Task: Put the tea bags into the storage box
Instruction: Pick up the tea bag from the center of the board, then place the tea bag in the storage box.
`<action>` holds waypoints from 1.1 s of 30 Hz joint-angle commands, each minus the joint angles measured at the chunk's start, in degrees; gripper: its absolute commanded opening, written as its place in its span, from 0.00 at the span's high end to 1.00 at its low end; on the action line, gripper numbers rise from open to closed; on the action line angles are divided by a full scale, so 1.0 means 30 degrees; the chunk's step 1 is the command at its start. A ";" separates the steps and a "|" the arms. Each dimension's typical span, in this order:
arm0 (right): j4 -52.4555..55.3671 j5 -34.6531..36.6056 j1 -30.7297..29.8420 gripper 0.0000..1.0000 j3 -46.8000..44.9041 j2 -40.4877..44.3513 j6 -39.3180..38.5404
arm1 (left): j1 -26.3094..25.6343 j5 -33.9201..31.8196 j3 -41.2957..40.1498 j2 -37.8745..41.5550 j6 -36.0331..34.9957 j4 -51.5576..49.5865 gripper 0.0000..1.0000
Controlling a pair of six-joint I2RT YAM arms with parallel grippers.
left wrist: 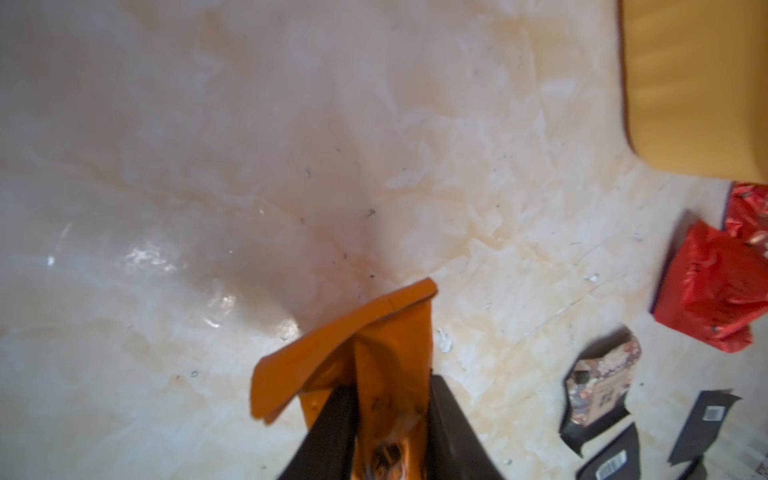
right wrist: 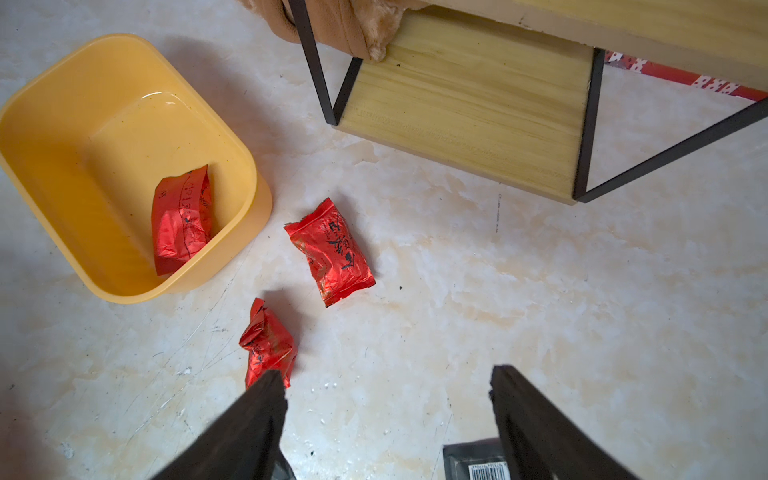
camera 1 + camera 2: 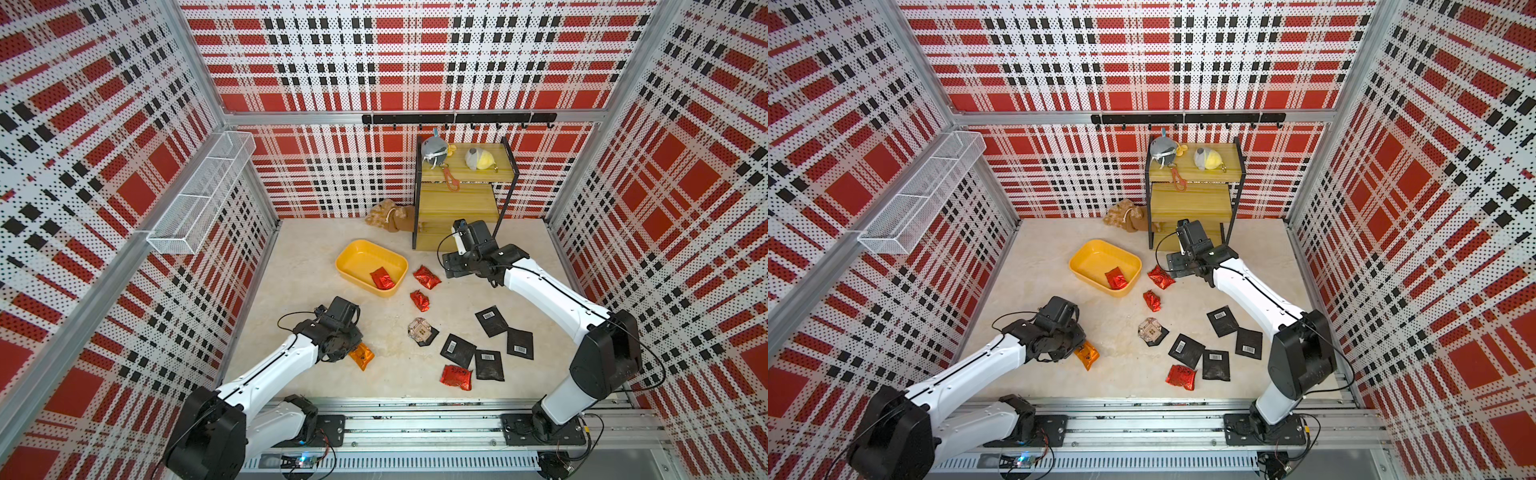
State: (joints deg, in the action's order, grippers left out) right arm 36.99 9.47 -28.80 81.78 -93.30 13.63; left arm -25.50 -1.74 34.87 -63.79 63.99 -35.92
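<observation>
**Orange packet pinched at lower left, one red packet in the tub**

At the lower left of both top views, the left gripper (image 1: 388, 386) has its two black fingers closed on the orange packet (image 3: 362, 355). Seen from the wrist camera, the foil is squeezed between them and its free end flares out, crumpled, past the tips. I cannot tell whether the packet is clear of the table (image 3: 299, 257).

The storage box (image 3: 365, 255) sits a little below the centre of the frame, turned at an angle. One red packet (image 3: 382, 278) lies in its lower right corner. Just right of the box, on the table, is a flat red packet (image 3: 427, 277), and below that a crumpled red packet (image 3: 419, 300).

The right gripper (image 2: 386, 376) hangs right of centre, near the foot of the wooden shelf (image 3: 457, 199). Its jaws are spread wide over the table and grip nothing.

Lower in the frame, near the middle, a clear packet (image 3: 419, 328) rests on a black sachet (image 3: 430, 338). To the right of it, four barcode sachets (image 3: 491, 321) are scattered close together. Below them a lone red packet (image 3: 456, 377) touches the lowest one.

Two plush toys (image 3: 434, 149) sit on the shelf top. A brown plush (image 3: 390, 216) lies on the table beside the shelf's foot. The white wire basket (image 3: 199, 195) hangs on the wall at the left.
</observation>
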 commanded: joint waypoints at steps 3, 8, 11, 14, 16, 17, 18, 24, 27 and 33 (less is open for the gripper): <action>0.0296 0.0037 0.0131 0.16 -0.0247 0.0559 0.0375 | 0.0730 0.0396 0.1768 0.0594 -0.0773 0.0255 0.67; 0.0317 0.0115 0.0134 0.16 -0.0520 0.0609 0.0540 | 0.1452 0.0739 0.3885 -0.0262 -0.1745 0.0053 0.69; 0.0442 0.0018 0.0251 0.16 -0.0761 0.0878 0.0722 | 0.1984 0.0832 0.5746 -0.1442 -0.2510 0.0185 0.69; 0.0413 -0.0126 0.0360 0.16 -0.1118 0.1226 0.0934 | 0.2751 0.1569 0.7845 -0.3457 -0.3504 0.0932 0.69; 0.0579 -0.0140 0.0372 0.16 -0.1235 0.1375 0.1049 | 0.3014 0.1889 0.9325 -0.5051 -0.4184 0.1438 0.69; 0.0696 -0.0127 0.0386 0.16 -0.1294 0.1461 0.1138 | 0.3118 0.1963 1.0138 -0.5986 -0.4572 0.1640 0.69; 0.0778 -0.0135 0.0372 0.16 -0.1427 0.1556 0.1201 | 0.3208 0.2144 1.0817 -0.6862 -0.4901 0.1823 0.69; 0.1238 -0.0183 0.0372 0.17 -0.2683 0.2637 0.1942 | 0.4312 0.3704 1.5626 -1.2202 -0.6623 0.2328 0.70; 0.1351 -0.0544 0.0268 0.17 -0.3574 0.3342 0.2931 | 0.4572 0.4110 1.7357 -1.3873 -0.7010 0.2399 0.69; -0.0779 -0.2042 -0.0147 0.16 -0.7942 0.6620 0.7220 | 0.4573 0.4063 1.9133 -1.5365 -0.7438 0.2444 0.51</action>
State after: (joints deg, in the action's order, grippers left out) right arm 37.67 6.07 -28.45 62.11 -77.67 27.00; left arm -11.57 9.28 89.78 -109.01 43.83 -29.52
